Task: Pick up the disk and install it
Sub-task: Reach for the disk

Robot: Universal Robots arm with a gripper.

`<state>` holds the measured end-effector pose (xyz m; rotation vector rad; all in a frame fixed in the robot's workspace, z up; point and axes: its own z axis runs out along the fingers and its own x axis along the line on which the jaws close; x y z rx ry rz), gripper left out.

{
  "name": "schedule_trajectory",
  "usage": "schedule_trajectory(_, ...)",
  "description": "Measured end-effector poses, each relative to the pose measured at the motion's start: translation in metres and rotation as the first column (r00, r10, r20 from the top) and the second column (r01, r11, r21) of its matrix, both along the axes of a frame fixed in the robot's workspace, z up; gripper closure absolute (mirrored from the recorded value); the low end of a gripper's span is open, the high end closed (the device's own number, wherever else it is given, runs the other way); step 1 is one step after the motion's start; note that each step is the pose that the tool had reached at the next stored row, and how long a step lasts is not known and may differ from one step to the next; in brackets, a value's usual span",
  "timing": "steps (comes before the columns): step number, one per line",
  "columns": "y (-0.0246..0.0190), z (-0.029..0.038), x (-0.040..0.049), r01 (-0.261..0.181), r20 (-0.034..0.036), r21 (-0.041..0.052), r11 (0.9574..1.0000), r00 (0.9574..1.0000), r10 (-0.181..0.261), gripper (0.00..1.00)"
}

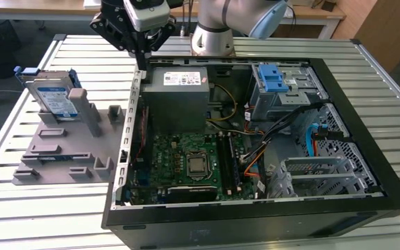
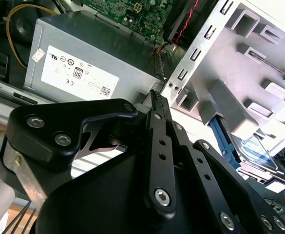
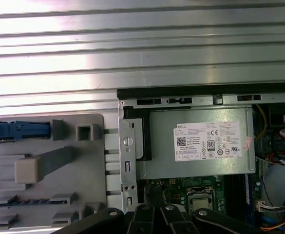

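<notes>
The disk [image 1: 52, 99], a flat silver-metal drive with a blue-and-white label and blue plastic rails, stands on edge in a grey moulded holder [image 1: 68, 143] on the ribbed metal table [image 1: 47, 219], outside the open black computer case [image 1: 255, 224] at the exterior view's left. The black gripper [image 1: 142, 61] hangs above the case wall beside the boxy grey power supply [image 1: 179, 101], jaws together and empty, well apart from the disk. The first wrist view looks down on the disk's blue rail [image 3: 23, 130]; both wrist views show the power supply's white printed sticker.
</notes>
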<state>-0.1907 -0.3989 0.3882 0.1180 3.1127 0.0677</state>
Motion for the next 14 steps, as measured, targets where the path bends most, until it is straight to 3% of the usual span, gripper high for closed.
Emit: schedule_trajectory(14, 0.0000, -0.0001, -0.0037, 0.000, -0.0001, -0.0001, 1.0000, 1.0000, 0.000, 0.89)
